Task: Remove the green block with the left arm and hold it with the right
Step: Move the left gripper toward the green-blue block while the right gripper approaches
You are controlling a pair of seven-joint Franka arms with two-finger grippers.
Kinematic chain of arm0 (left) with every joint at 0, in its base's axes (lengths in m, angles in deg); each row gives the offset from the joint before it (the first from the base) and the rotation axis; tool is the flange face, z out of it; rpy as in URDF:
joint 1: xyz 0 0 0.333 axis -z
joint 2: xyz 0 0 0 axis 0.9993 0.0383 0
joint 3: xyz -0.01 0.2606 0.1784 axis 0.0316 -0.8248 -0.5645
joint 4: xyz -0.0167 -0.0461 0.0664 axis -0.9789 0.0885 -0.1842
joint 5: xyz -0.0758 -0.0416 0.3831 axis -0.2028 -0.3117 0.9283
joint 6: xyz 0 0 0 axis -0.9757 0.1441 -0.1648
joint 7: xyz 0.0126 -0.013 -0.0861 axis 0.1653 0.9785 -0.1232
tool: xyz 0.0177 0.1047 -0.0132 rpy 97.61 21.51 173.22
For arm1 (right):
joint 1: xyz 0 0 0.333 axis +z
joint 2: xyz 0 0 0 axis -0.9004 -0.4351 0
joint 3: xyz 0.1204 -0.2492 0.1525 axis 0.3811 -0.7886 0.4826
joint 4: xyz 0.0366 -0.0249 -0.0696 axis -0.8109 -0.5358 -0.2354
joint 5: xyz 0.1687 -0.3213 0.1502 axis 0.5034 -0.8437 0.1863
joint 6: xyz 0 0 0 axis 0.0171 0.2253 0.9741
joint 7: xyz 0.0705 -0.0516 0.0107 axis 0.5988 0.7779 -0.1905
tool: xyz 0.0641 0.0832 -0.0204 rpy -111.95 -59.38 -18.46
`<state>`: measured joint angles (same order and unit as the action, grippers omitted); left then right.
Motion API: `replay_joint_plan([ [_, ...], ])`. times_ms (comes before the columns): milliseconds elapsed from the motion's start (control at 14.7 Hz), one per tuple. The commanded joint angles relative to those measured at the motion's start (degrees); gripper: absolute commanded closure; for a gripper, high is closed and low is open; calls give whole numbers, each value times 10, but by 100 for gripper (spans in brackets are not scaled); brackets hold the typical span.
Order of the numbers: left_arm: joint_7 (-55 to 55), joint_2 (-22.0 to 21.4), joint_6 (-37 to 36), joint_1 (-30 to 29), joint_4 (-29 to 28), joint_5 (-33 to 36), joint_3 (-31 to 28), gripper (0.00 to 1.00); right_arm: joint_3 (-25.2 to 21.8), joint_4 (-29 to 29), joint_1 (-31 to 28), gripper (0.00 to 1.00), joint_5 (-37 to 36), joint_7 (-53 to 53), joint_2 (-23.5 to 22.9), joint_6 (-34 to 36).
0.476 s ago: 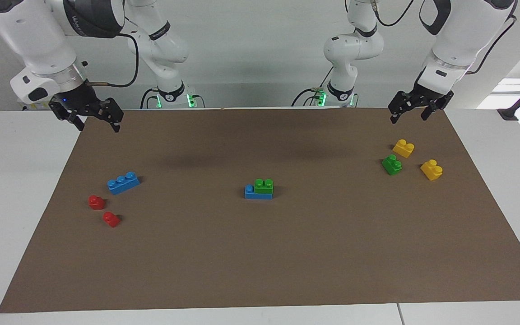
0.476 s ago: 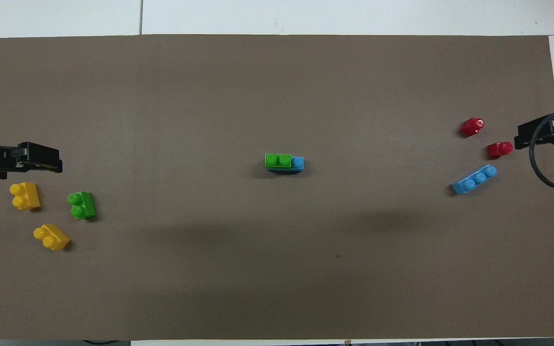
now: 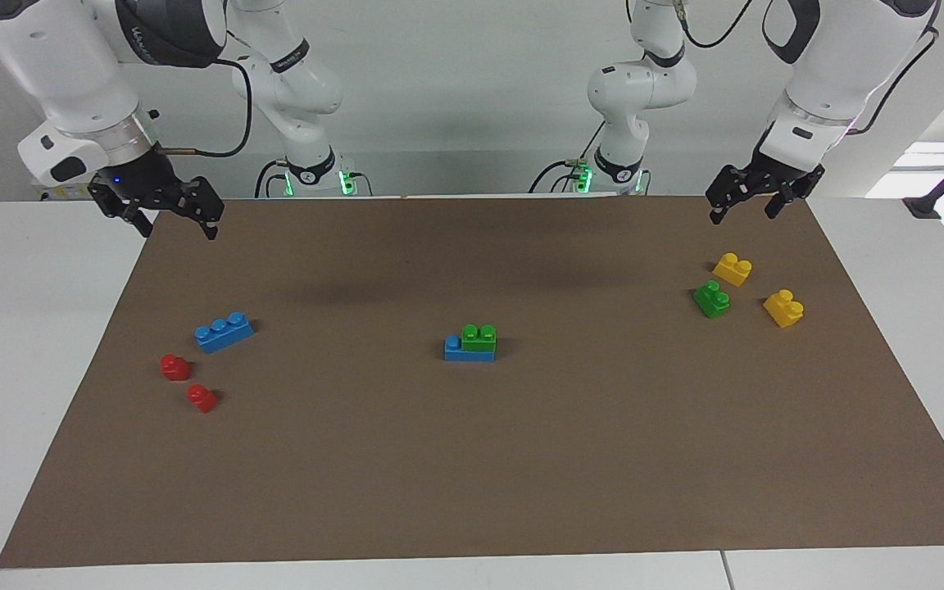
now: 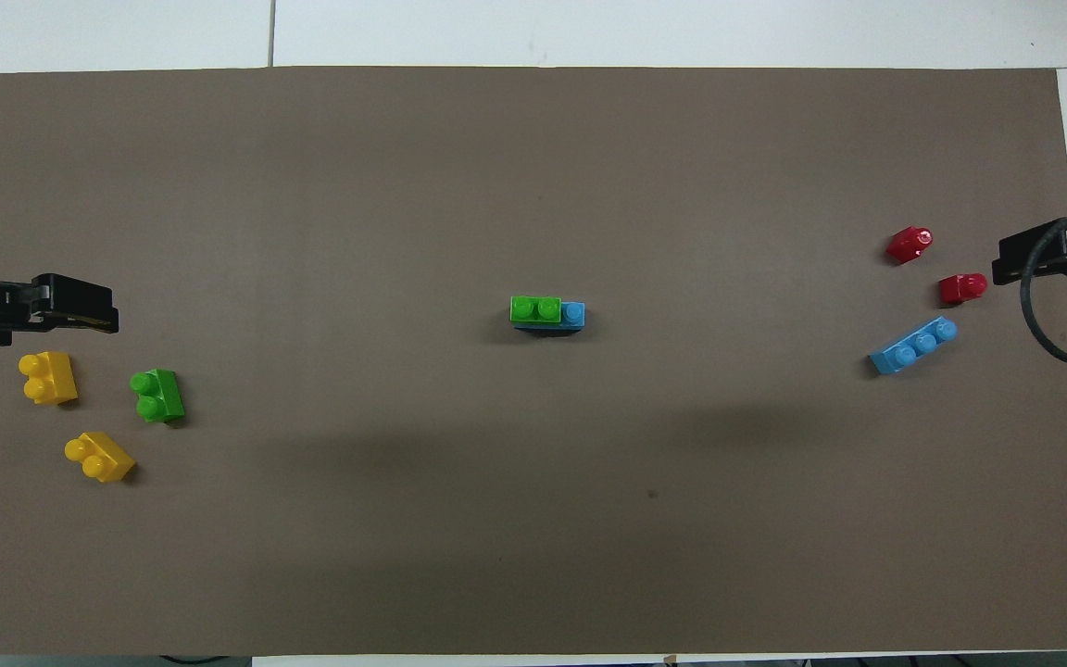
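green block (image 3: pixel 479 333): on the blue one (image 3: pixel 467 351)
right gripper (image 3: pixel 170 220): fingers apart, pin blue
left gripper (image 3: pixel 744 205): fingers apart, pull green up

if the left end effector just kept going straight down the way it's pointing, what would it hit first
Probably bare brown paper mat. The left end effector hangs open, angled down over the mat's edge nearest the robots; the closest small yellow two-stud plastic brick looks just off that line, though depth is unclear.

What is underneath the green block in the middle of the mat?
The green block sits on a blue brick, whose one stud shows beside it. The brick's covered studs cannot be seen.
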<state>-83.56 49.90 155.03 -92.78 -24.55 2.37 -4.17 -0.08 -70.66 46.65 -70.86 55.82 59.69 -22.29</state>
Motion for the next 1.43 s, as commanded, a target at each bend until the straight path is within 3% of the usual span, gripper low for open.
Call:
replay_joint_plan([
  [0, -3, -17, -3, -2, -17, -7, -1, 0, 2, -18, -6, 0, 0, -6, 14, -19],
  [612, -160, -20, -10, 34, -12, -7, 2, 0, 1, -19, -4, 0, 11, 10, 12, -50],
  [1088, -488, -31, -6, 128, -22, -26, 6, 0, 5, -33, 0, 1, 11, 236, 20, -46],
  [1360, -594, -38, -2, 146, -37, -68, 6, 0, 6, -42, 1, 1, 11, 336, 25, -43],
])
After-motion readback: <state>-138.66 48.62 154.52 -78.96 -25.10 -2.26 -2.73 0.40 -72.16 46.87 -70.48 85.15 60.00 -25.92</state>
